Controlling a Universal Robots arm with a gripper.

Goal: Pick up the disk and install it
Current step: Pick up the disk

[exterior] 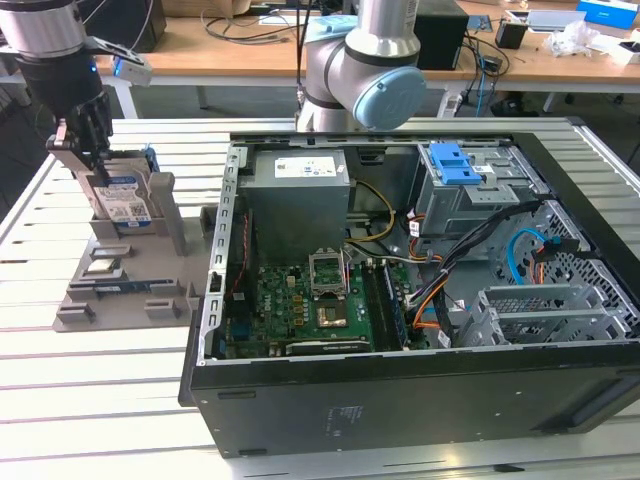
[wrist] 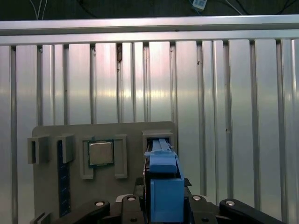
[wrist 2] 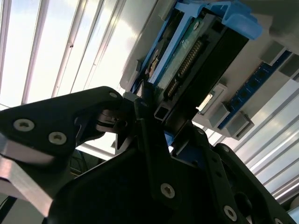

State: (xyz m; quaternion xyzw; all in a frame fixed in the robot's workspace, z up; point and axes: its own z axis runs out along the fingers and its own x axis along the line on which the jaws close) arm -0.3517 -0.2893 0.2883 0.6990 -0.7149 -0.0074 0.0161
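The disk (exterior: 122, 200) is not yet installed: grasping is judged done, while lifting and seating are left. Open room is offered over the slatted worktop (exterior: 100, 400) at the exterior view's lower left. The open computer case (exterior: 400, 390) takes the exterior view's right, its drive cage (exterior: 490, 190) hemmed by cables (exterior: 480, 240) and walls. In the grey holder (exterior: 130, 290), upper left, the disk stands on edge between close slot walls. The tool (exterior: 92, 160) is closed on its top edge.
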